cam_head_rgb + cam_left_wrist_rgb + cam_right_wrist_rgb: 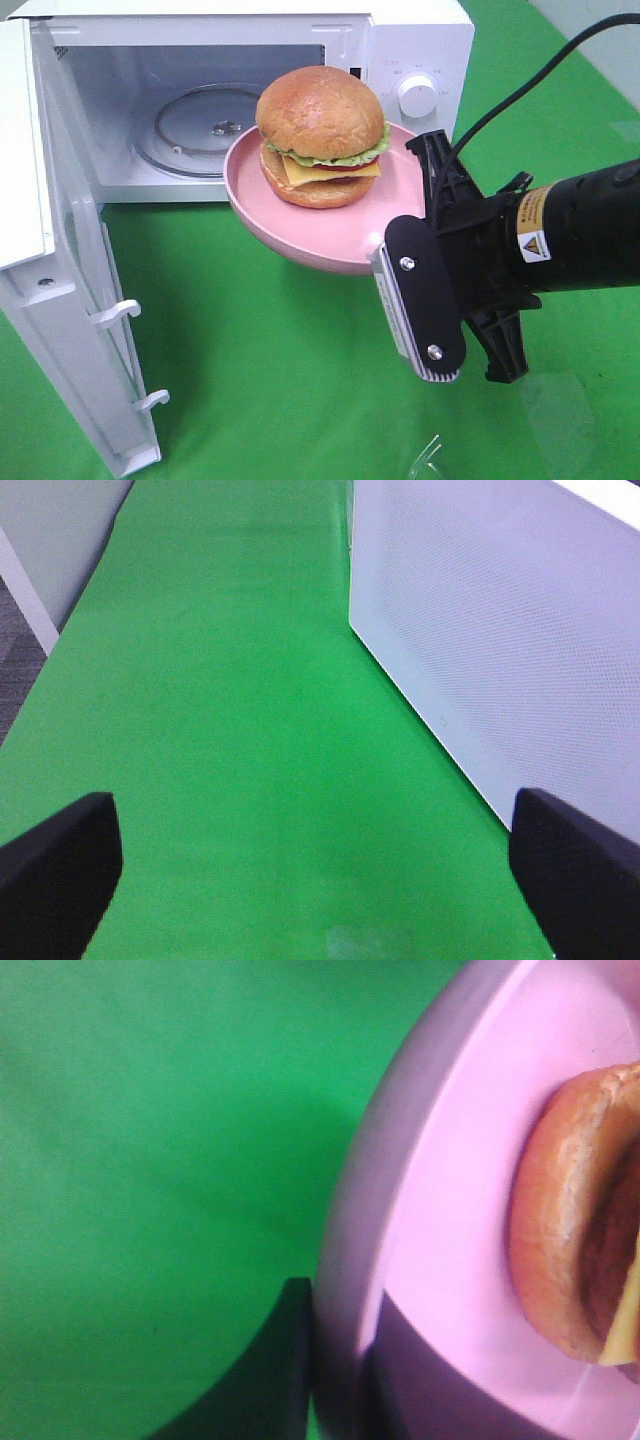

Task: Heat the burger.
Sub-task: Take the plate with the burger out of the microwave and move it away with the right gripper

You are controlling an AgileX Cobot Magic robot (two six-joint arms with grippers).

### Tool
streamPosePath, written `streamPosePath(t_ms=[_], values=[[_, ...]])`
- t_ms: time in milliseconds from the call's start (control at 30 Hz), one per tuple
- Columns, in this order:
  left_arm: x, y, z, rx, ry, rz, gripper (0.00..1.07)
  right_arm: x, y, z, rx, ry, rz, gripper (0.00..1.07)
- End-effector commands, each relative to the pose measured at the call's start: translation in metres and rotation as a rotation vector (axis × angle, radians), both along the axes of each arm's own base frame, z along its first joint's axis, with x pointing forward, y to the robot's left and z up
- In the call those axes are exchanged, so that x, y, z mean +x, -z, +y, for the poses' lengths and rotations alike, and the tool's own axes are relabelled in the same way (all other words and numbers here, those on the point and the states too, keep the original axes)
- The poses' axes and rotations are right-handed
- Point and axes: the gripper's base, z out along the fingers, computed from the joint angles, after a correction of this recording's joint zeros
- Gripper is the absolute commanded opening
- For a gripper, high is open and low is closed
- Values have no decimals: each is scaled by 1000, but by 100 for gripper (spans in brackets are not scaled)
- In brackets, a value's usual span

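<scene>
Right end effector (405,215) clamped on pink plate (330,245) rim; burger (321,135) loose, top-heavy (keep level). Left end effector (315,870) wide open, empty.

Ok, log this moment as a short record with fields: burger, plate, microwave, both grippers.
burger: burger sits on the pink plate
plate: held in the air in front of the microwave's opening, gripped at its rim
microwave: microwave door swung open, glass turntable bare
right gripper: right gripper shut on the plate's rim
left gripper: left gripper open, holding nothing, over the green cloth
</scene>
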Motion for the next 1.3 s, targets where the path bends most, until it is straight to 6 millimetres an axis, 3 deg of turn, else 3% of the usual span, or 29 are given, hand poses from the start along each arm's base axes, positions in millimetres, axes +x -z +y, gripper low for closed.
streamPosePath(t_ms=[33, 500, 800, 1300], values=[[-3, -1, 0, -3, -5, -36, 98, -4, -12, -3, 61, 3, -50, 0], [-3, -1, 0, -3, -5, -36, 98, -33, -16, -39, -24, 120, 30, 0], [-3, -1, 0, -3, -5, -36, 98, -44, -28, -63, -7, 370, 77, 0], [-3, -1, 0, -3, -5, -36, 98, -48, -26, -86, -25, 747, 129, 0]])
